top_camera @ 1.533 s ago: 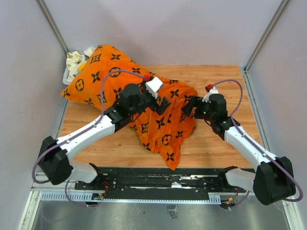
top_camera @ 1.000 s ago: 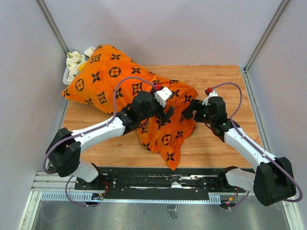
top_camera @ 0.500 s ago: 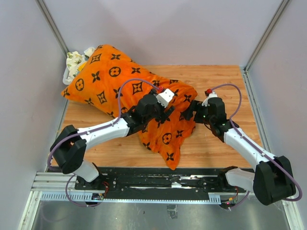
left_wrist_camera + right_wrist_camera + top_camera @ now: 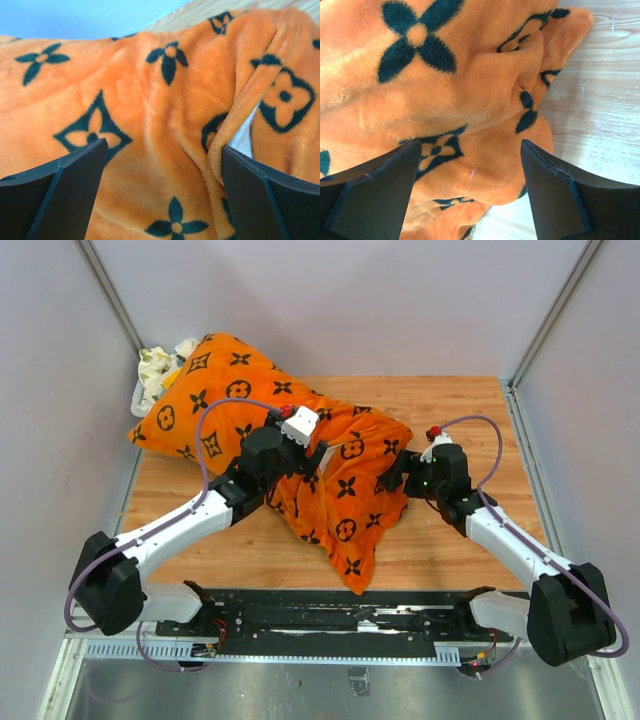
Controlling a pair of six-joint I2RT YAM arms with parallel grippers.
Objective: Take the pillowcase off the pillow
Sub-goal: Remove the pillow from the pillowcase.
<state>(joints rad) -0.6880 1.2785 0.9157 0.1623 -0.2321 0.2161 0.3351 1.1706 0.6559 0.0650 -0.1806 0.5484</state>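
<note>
Pillowcase is lying crumpled on the wooden surface. Left claw and right claw are hovering released, perhaps brushing it.

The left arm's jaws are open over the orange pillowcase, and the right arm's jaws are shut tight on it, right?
No. The right wrist view shows the jaws on the right arm wide apart over the orange pillowcase, not shut on it. The left arm has open jaws too.

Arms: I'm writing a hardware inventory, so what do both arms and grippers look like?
Left arm and right arm: white links, black joints, each with a looping purple cable and red wrist dot. Left gripper and right gripper: flat black wedge fingers.
</note>
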